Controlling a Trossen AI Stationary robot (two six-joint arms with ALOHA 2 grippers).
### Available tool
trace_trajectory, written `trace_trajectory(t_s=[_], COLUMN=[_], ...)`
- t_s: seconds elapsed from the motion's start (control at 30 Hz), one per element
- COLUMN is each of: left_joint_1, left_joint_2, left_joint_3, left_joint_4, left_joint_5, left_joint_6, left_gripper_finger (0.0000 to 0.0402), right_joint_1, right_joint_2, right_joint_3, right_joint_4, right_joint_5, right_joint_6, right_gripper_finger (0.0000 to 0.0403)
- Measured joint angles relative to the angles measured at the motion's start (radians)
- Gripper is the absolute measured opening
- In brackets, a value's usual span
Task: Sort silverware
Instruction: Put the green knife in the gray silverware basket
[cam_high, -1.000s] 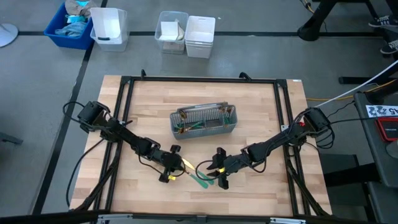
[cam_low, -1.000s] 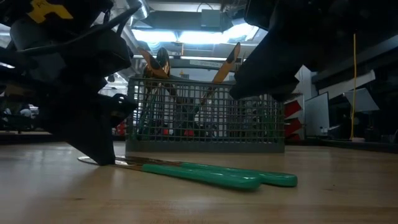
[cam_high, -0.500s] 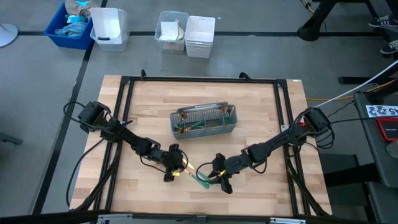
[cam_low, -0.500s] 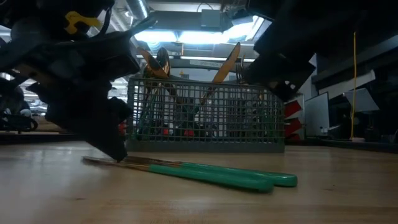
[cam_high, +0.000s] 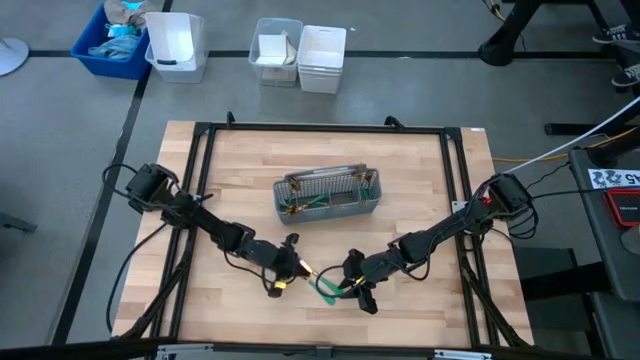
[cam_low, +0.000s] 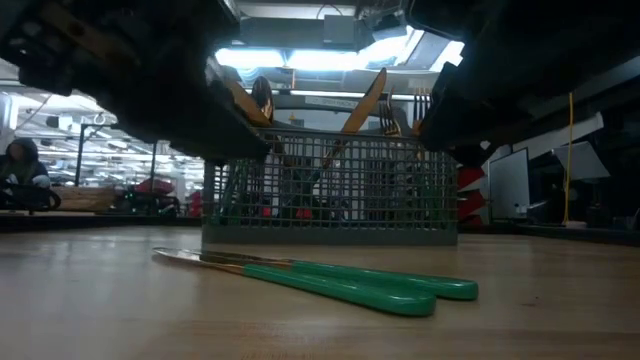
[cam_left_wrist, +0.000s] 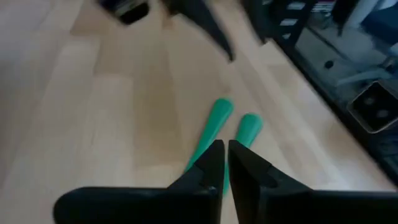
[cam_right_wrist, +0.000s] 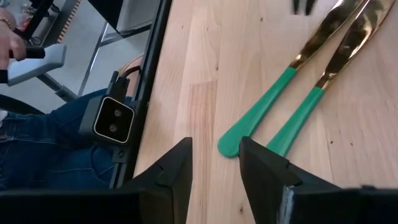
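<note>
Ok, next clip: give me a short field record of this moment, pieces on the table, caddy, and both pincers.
loose pieces: two knives with teal handles, flat on the table, side by side
caddy: mid-table, holds more silverware
left pincer: nearly shut, empty, by the knives' gold ends
right pincer: open, empty, at the handle ends
held: nothing

No text or labels can be read.
</note>
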Motion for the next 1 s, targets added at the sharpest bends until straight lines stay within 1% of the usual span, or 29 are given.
trace_trajectory(t_s=[0.07, 0.2, 0.27, 0.37, 0.5, 0.6, 0.77, 1.0], left_joint_1=[-0.006, -0.006, -0.009, -0.019, -0.020, -0.009, 0.014, 0.024], left_joint_2=[-0.001, 0.009, 0.037, 0.112, 0.186, 0.205, 0.206, 0.223], left_joint_3=[0.000, 0.019, 0.052, 0.116, 0.188, 0.210, 0.210, 0.212], left_joint_4=[0.022, 0.022, 0.023, 0.012, -0.102, -0.175, -0.262, -0.289], left_joint_5=[0.000, -0.002, -0.001, 0.030, 0.066, 0.065, 0.068, 0.076], left_joint_6=[0.011, -0.005, 0.012, 0.088, 0.156, 0.151, 0.109, 0.099], left_gripper_finger=[0.0029, 0.0072, 0.0090, 0.0106, 0.0106, 0.0097, 0.0084, 0.0076], right_joint_1=[0.000, 0.000, 0.000, 0.000, 0.000, 0.000, 0.000, 0.000], right_joint_2=[0.000, 0.000, 0.000, 0.000, 0.000, 0.000, 0.000, 0.000], right_joint_3=[0.000, 0.000, 0.000, 0.000, 0.000, 0.000, 0.000, 0.000], right_joint_4=[-0.001, -0.001, -0.001, -0.003, -0.004, -0.009, -0.014, -0.021], right_joint_5=[0.000, 0.000, 0.000, 0.003, 0.009, 0.010, 0.011, 0.011], right_joint_6=[-0.004, -0.005, -0.005, -0.005, -0.005, -0.005, -0.005, -0.006], right_gripper_finger=[0.0131, 0.0131, 0.0131, 0.0131, 0.0131, 0.0131, 0.0131, 0.0131])
